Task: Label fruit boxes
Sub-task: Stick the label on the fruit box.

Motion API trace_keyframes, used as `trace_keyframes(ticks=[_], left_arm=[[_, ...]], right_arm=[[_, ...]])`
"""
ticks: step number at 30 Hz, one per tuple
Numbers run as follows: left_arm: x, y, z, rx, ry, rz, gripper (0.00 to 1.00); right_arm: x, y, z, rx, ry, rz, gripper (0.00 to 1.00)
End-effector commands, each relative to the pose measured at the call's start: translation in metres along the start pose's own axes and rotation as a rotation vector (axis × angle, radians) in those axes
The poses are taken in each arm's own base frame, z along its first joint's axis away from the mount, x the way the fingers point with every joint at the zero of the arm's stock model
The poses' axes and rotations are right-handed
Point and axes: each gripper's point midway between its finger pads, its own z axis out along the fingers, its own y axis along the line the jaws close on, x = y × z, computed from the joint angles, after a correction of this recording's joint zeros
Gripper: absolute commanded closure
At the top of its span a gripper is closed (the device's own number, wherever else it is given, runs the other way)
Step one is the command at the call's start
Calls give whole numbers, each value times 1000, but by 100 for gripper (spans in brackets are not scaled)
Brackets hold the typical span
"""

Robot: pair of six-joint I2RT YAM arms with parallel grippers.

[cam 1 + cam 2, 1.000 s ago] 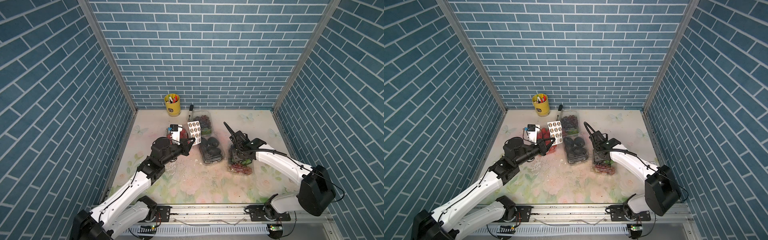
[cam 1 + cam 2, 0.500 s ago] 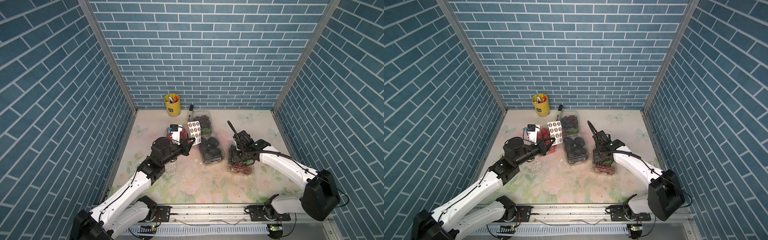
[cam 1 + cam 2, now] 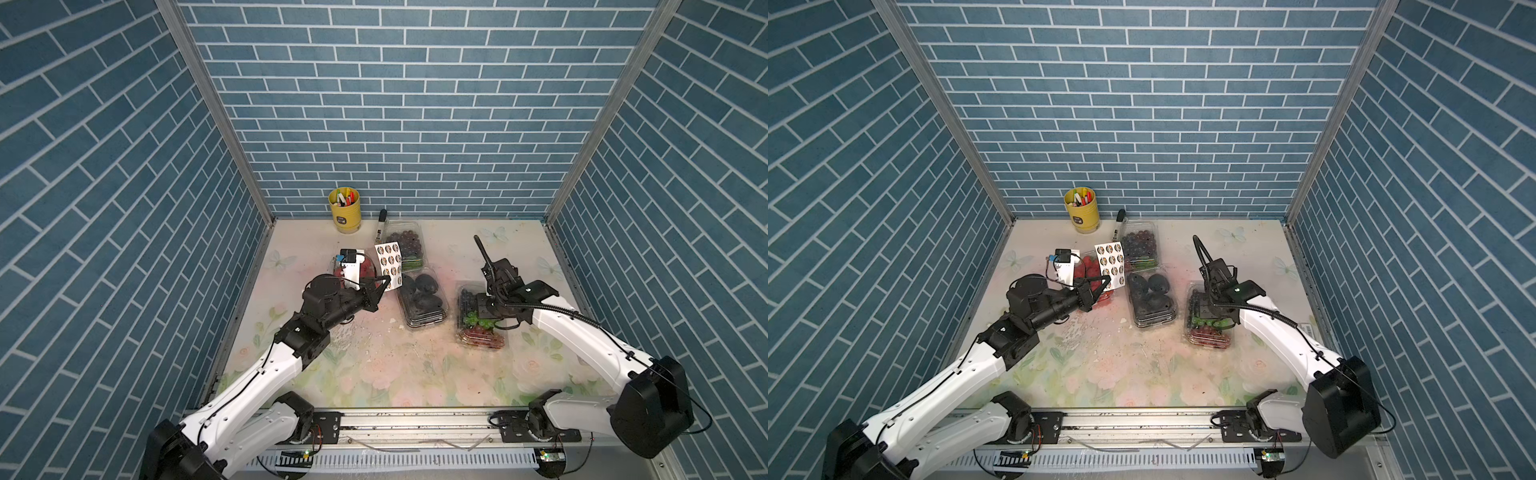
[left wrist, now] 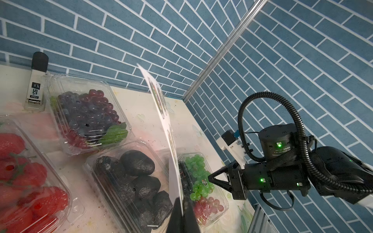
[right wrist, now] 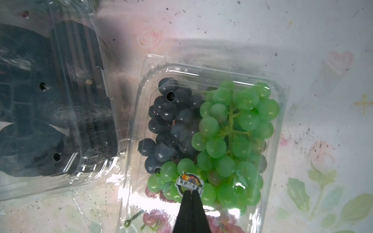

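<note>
Right gripper [image 5: 190, 194] had just snapped shut, tips pressing a sticker [image 5: 190, 182] onto the mixed-grape box [image 3: 482, 345], right of centre in both top views. So that one looked labelled. Left gripper [image 4: 182, 203] stayed clamped on the sticker sheet [image 4: 161, 105].

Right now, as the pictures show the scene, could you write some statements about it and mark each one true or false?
1. The left gripper is shut on the sticker sheet. True.
2. The right gripper is wide open. False: it is shut, with its tips at the round sticker on the mixed grape box.
3. The yellow pen cup lies on its side. False: it stands upright.
4. The black fruit box sits between the strawberry box and the mixed grape box. True.
</note>
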Motion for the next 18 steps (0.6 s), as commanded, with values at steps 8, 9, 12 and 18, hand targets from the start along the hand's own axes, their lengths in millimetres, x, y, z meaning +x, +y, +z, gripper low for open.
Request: trace_keyframes(ticks=[8,9,12,18], left_arm=[[-3,1,-1,-7,-4,13,100],[-3,1,-1,-8,-4,13,100],[-4,1,-1,-9,-5,14,100],[-3,2,-1,-10,-5,13,100]], right_arm=[[8,-2,16,6,46,11,100],[9,-3,17,11,50,12,100],[10,-10,20,34,59,21,100],[16,-16,25,56,86,30,100]])
